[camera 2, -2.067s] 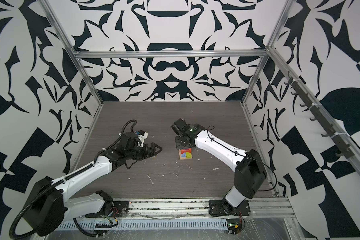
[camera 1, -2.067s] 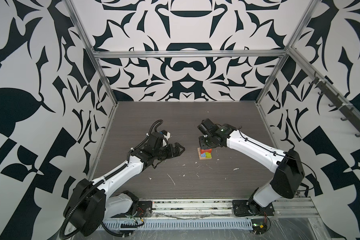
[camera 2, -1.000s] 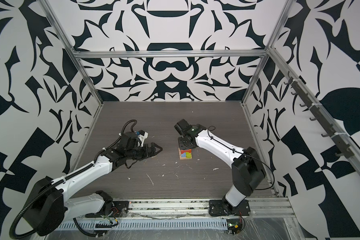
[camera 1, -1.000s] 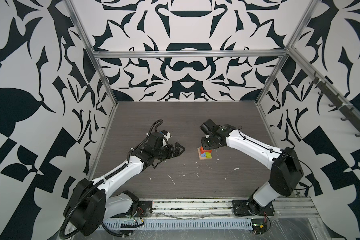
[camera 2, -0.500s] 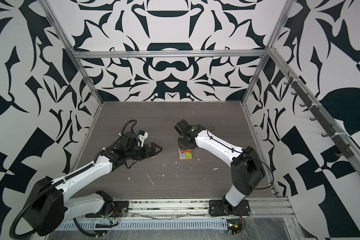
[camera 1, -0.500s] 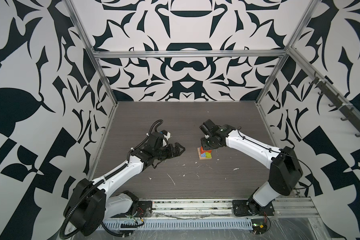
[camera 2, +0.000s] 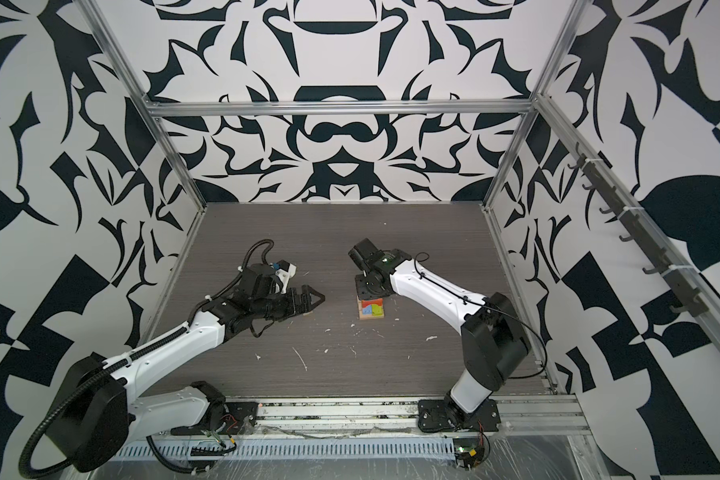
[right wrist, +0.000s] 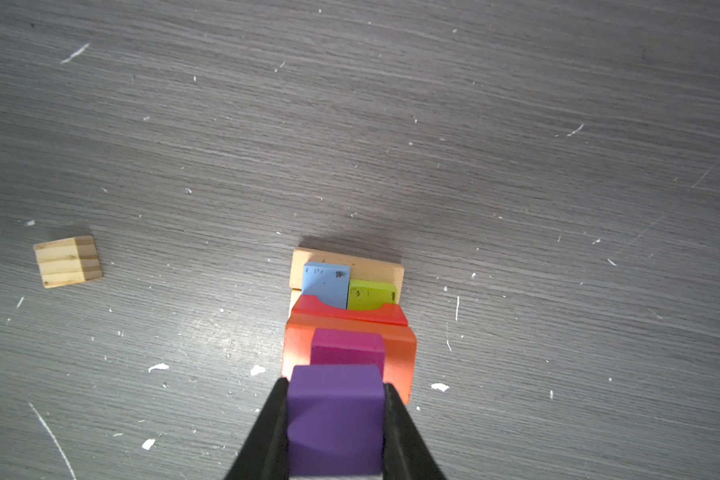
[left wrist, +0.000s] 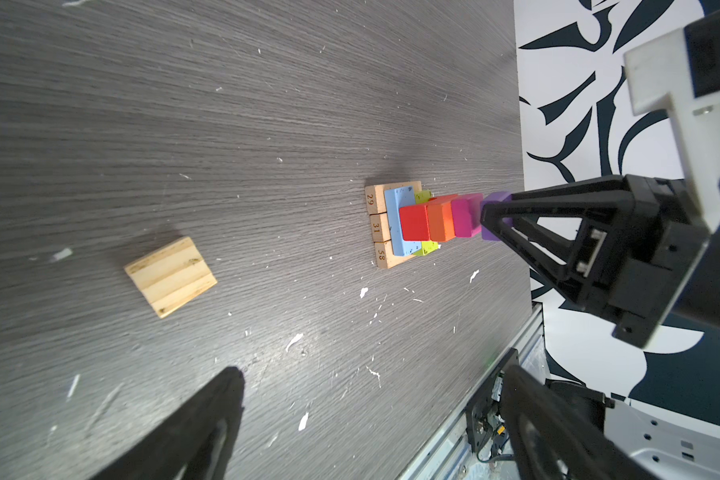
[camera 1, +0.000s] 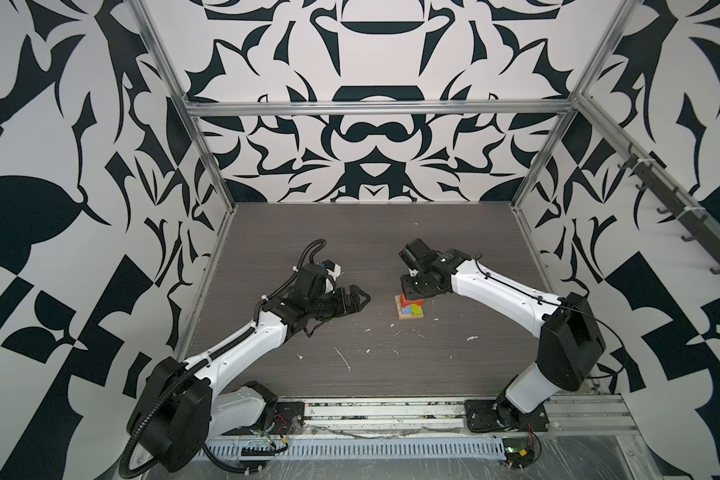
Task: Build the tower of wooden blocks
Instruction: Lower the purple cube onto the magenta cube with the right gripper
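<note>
The right tool (right wrist: 335, 384) points straight down and pinches the purple block (right wrist: 335, 415) from two sides, one black finger flat against each face. That block is the top piece of the tower (left wrist: 416, 224), which stands directly under this tool. It looks to rest on the magenta block (right wrist: 348, 347) just below it.

Further down from the tool come the orange block (right wrist: 298, 349) and then the red arch (right wrist: 350, 313). Under the arch a blue block (right wrist: 325, 282) and a lime block (right wrist: 371, 293) lie side by side. The base is three tan planks (left wrist: 377, 226) laid flat and touching on the table (right wrist: 516, 166), with the numbers 29, 31 and 58 on their ends.

In both top views the right tool (camera 1: 410, 286) hides the upper pieces, so only the low part of the tower (camera 1: 410, 309) shows.

The left tool (camera 1: 356, 299) is spread wide and holds nothing. It sits low over the table with its tips aimed at the tower, well apart from it. The tan cube (left wrist: 170, 276) lies loose on the table ahead of this tool. It is off to one finger's side and apart from the tower. White flecks (left wrist: 294, 341) dot the table around both tools.
</note>
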Tool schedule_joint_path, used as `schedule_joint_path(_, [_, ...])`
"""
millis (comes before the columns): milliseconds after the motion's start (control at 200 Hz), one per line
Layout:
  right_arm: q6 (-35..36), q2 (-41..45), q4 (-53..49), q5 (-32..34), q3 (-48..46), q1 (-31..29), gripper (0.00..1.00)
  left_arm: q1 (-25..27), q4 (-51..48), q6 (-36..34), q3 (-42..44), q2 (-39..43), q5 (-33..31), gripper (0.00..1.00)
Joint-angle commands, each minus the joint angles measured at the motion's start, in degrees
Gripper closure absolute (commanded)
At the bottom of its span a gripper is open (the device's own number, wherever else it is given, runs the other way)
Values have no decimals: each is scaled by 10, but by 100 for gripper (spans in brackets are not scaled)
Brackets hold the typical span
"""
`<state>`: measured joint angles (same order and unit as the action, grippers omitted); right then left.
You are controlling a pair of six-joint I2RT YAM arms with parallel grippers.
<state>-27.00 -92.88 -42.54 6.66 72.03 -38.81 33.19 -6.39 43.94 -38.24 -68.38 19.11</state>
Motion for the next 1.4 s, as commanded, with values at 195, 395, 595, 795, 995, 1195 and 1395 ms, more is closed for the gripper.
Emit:
schedule_joint_path(195, [-4,-5,0,4,-2,2,71,2,5,2,-3,10,1,0])
schedule_joint_path(395, [-5,-4,-1,7,-2,2,71,2,5,1,-3,10,0,0])
schedule_joint_path(595, [-7,-5,-2,11,-2,2,70,2,5,2,-5,8,1,0])
schedule_joint_path(795, [-8,-9,-3,13,-1,2,69,2,5,1,-4,8,2,0])
schedule_joint_path(995, [-10,-12,-3,15,0,2,68,2,5,1,-3,10,2,0])
schedule_joint_path(1195, [-11,-12,-3,13,0,2,66,2,5,2,-3,9,2,0])
schedule_joint_path(1395, [-11,-13,-3,15,0,2,66,2,5,1,-3,9,2,0])
